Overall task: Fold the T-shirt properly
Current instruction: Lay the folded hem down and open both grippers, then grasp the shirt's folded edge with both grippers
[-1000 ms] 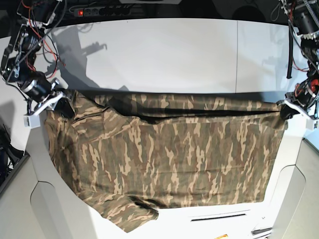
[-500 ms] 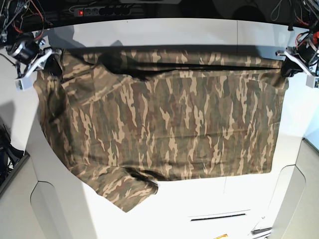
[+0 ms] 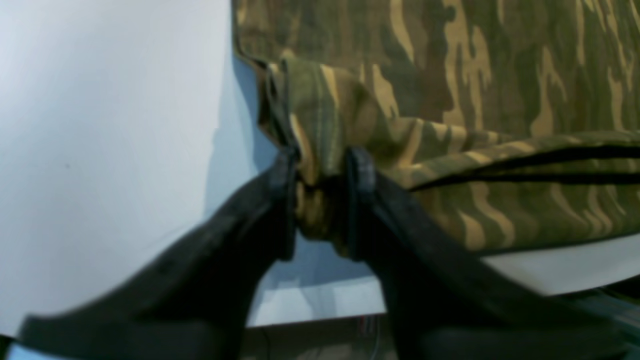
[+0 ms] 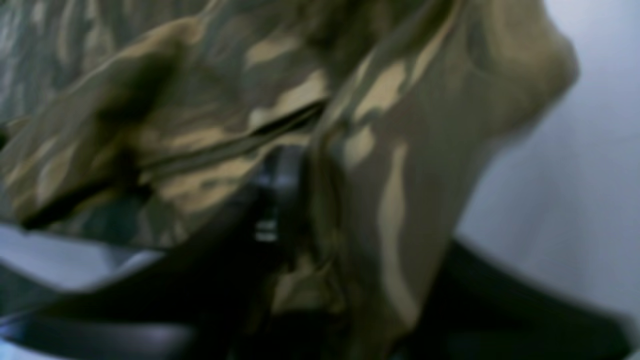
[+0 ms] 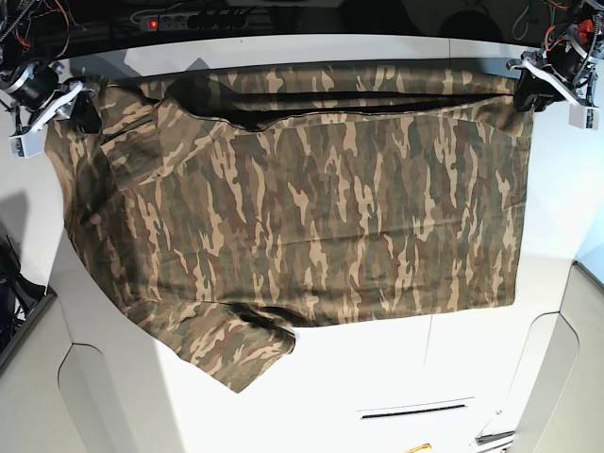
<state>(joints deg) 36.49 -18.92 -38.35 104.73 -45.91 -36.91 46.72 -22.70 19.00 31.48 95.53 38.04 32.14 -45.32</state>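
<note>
- A short sleeve (image 5: 236,351) of the T-shirt (image 5: 311,208) lies nearest, flat on the white tabletop (image 5: 396,359) toward its near left corner, just past the shirt's near hem.
- The camouflage body spreads across the middle of the tabletop, almost from the left edge to the right edge, and looks mostly smooth.
- Along the far edge the cloth is doubled, with a dark gap showing between the two layers.
- At the far right corner the left end effector (image 5: 525,90) has its black fingers (image 3: 282,200) closed down on a bunched corner of the shirt; the wrist view shows the fabric pinched between them.
- At the far left corner the right end effector (image 5: 83,106) grips the opposite corner; its wrist view is blurred, but cloth is wrapped over and between its dark fingers (image 4: 272,200).
- A power strip (image 5: 193,19) sits beyond the far edge.
</note>
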